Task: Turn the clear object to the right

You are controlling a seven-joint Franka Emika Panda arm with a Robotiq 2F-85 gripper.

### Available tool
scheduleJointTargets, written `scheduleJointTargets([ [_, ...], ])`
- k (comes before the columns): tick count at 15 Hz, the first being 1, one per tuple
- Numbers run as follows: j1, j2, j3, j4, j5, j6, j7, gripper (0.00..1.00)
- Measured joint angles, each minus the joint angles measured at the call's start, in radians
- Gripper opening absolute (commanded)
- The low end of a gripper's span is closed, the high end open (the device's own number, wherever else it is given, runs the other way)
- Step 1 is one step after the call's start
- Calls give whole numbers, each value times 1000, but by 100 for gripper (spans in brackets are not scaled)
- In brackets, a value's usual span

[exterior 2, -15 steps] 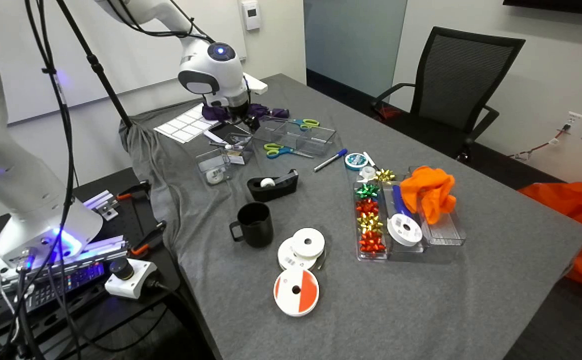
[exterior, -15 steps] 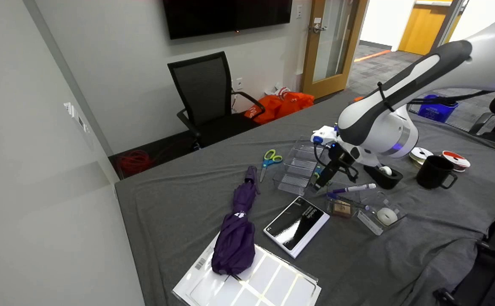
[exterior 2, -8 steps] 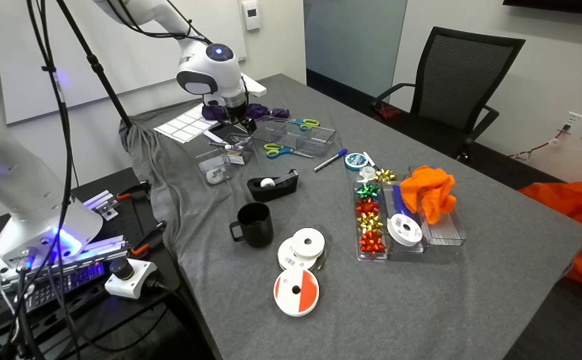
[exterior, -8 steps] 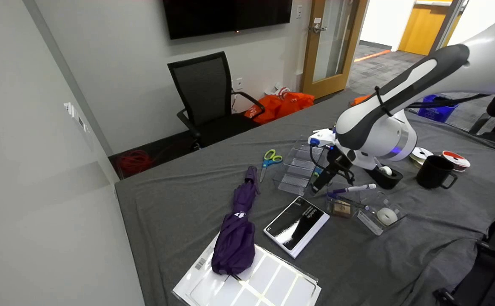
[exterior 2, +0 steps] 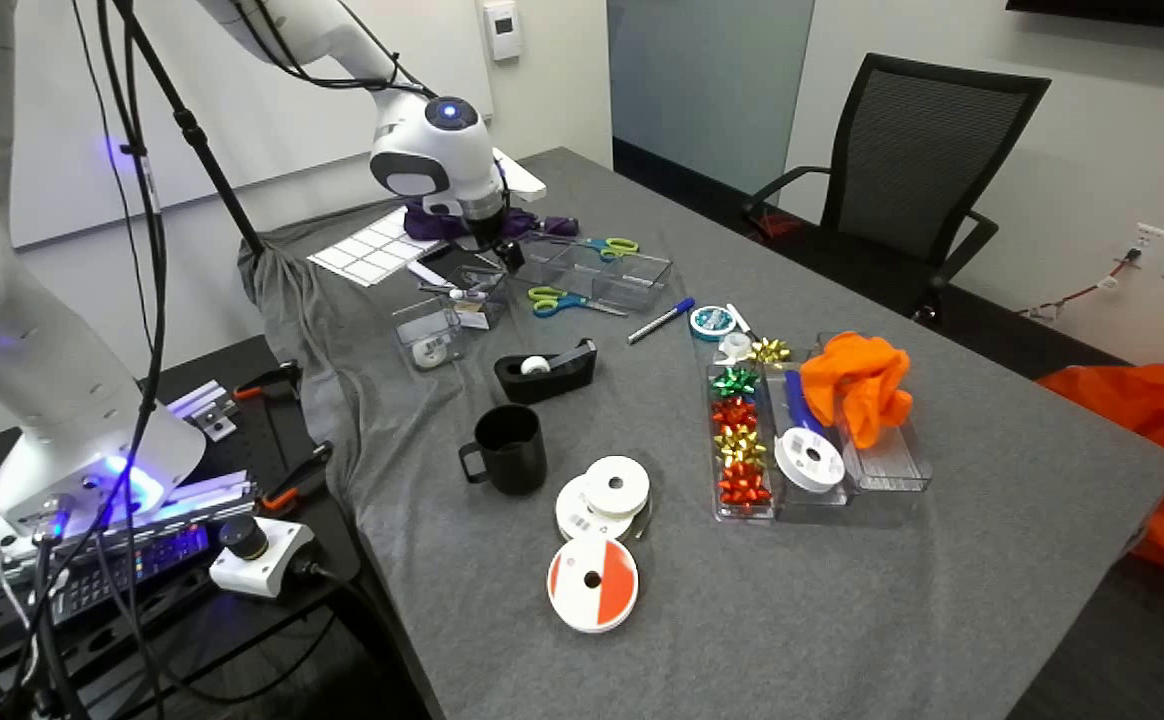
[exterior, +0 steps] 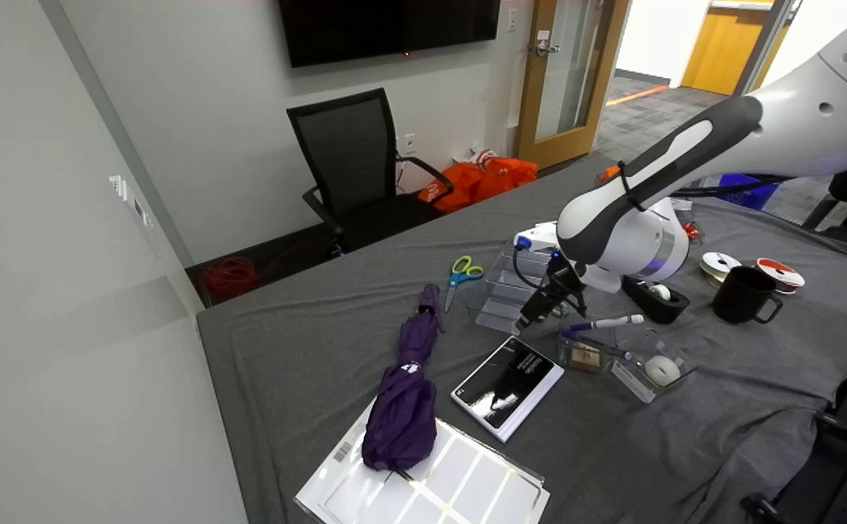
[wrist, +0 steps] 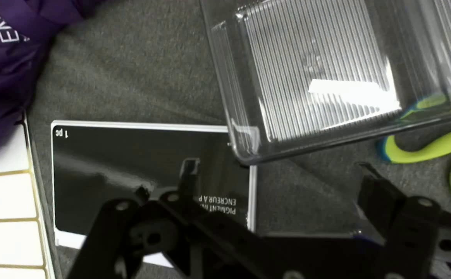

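Note:
The clear object, a flat see-through organiser box with ridged compartments, lies on the grey cloth. It also shows in an exterior view and at the top right of the wrist view. My gripper is over the box's near corner beside the black-and-white pack. It also shows in an exterior view at the box's end. In the wrist view the gripper is open, its fingers far apart with nothing between them. The box's corner lies just beyond the gap between the fingertips. Contact cannot be told.
A black-and-white pack lies close to the box's corner. Scissors and another pair lie on either side of the box. A purple umbrella, small clear containers and a tape dispenser are nearby.
My gripper has moved left and slightly down in an exterior view, to the box's corner beside the black-and-white pack. The box has not visibly moved.

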Motion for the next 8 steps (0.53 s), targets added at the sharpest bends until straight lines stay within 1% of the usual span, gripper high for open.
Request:
scheduleJointTargets([
  [8,3,93,11,107,7,89,21,100],
])
